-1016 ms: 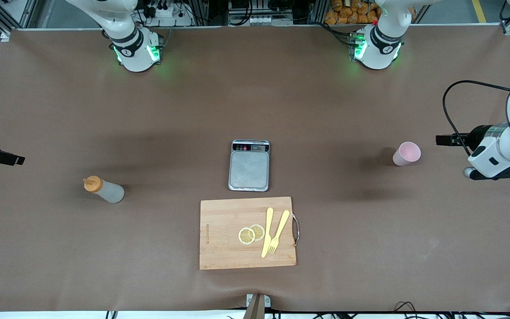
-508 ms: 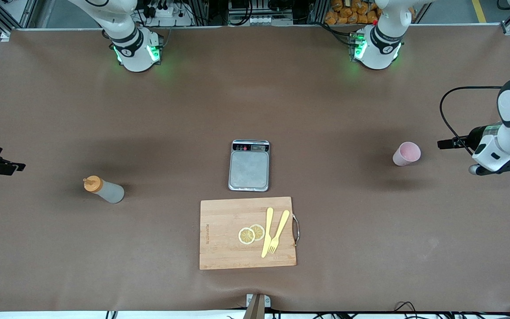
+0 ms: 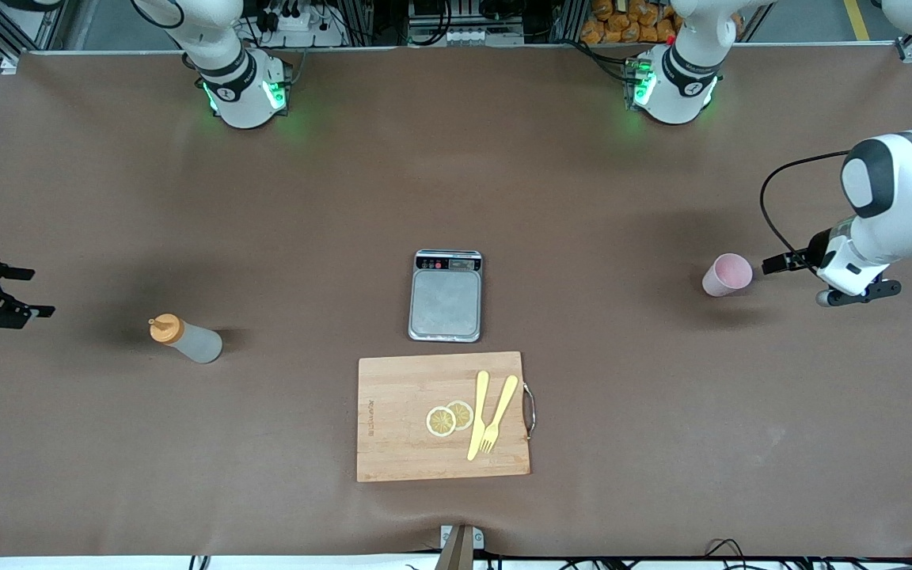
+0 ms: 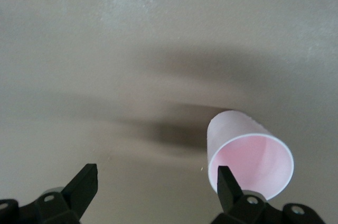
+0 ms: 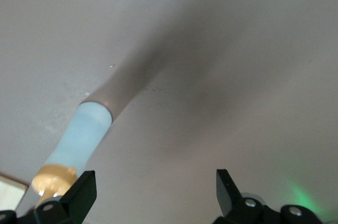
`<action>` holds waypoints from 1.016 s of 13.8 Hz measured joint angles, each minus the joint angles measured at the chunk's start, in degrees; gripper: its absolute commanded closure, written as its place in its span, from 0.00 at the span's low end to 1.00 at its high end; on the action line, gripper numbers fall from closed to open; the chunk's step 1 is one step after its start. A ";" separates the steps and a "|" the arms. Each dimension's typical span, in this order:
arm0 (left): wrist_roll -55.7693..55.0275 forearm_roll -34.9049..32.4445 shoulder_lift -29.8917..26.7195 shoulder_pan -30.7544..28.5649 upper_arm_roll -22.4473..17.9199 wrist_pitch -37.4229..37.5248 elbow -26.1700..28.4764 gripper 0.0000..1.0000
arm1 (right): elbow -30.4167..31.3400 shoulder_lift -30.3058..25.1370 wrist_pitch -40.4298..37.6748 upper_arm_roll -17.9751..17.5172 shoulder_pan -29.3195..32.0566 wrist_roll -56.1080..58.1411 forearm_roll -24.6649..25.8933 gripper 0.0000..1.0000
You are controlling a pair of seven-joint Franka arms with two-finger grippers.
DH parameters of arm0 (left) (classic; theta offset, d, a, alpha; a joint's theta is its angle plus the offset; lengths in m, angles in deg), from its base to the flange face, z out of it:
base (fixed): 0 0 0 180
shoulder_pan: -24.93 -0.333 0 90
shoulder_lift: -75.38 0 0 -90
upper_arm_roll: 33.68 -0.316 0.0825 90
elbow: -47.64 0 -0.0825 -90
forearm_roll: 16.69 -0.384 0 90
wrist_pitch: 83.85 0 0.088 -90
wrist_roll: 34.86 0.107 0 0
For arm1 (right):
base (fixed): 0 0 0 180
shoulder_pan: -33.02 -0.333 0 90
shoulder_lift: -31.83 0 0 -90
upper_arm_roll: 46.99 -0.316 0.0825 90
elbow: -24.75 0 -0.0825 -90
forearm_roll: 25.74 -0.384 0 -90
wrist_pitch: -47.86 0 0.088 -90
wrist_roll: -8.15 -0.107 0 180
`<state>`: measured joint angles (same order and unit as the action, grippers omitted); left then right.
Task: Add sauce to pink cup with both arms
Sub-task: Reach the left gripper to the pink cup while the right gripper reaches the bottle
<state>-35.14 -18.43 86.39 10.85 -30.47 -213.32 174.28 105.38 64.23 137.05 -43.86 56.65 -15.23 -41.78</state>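
The pink cup (image 3: 727,275) stands on the brown table toward the left arm's end, mouth up and empty. My left gripper (image 3: 774,262) is open and empty, higher than the cup and off to its table-edge side, a small gap apart. In the left wrist view the cup (image 4: 248,152) sits just off one finger of the open left gripper (image 4: 157,184). The sauce bottle (image 3: 187,339), greyish with an orange cap, stands toward the right arm's end. My right gripper (image 3: 5,294) is open and empty near the table's edge, well short of the bottle. The right wrist view shows the bottle (image 5: 84,134) beside the right gripper (image 5: 156,189).
A grey scale (image 3: 446,296) sits mid-table. A wooden cutting board (image 3: 397,443), nearer the front camera, holds two lemon slices (image 3: 448,418), a yellow knife (image 3: 477,413) and a fork (image 3: 499,412).
My left arm has swung in toward the pink cup, bringing its gripper closer to it. My right gripper has shifted a little at the table's edge. Cup and bottle have not moved.
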 measured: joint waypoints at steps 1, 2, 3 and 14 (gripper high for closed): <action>0.00 0.73 0.00 0.01 0.47 -0.81 0.34 0.00 | -0.10 1.58 0.10 0.00 0.47 -2.37 -1.46 0.00; 0.00 1.11 0.00 0.01 0.96 -1.11 0.54 0.00 | -0.21 3.03 0.23 -0.01 0.85 -4.74 -3.40 0.00; 0.00 1.24 0.00 0.04 1.32 -1.34 0.73 0.00 | -0.33 4.20 0.36 0.01 1.17 -7.72 -5.69 0.00; 0.68 -1.56 5.15 0.44 4.21 -4.72 1.86 1.00 | -0.78 16.20 5.35 -0.26 2.91 -22.46 -29.71 0.00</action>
<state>-34.46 -20.00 91.54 11.30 -26.26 -218.03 176.15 104.60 80.44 142.40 -44.11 59.56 -37.69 -71.49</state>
